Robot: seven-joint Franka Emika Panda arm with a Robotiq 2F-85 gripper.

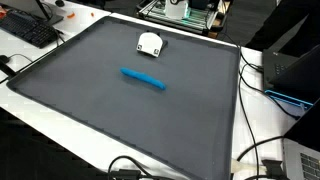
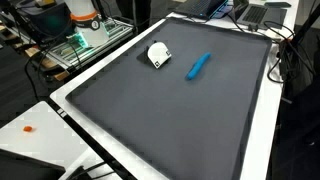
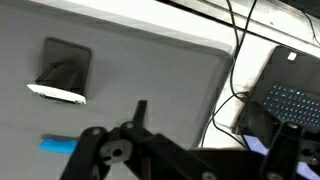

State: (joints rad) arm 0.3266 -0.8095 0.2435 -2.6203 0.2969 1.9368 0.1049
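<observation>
Looking down through the wrist view, the gripper hangs above the dark mat. Its fingers look spread wide with nothing between them: released, empty, touching nothing. Neither exterior view catches the gripper at all, so I'd guess it sits out of their frame. The nearest thing to it is the blue pen, peeking in at the lower left of the wrist view beside the gripper's dark linkage, but down on the mat and apart from it. In both exterior views that pen lies flat near the middle of the mat, slightly angled, with the small white panel a little beyond it, near but not touching. A laptop sits off the mat's edge on the white table, with cables trailing around it. As for progress, my read is that nothing is under way yet: no grasp, no contact, and both things lie free on the mat, so all the handling is left to do.
</observation>
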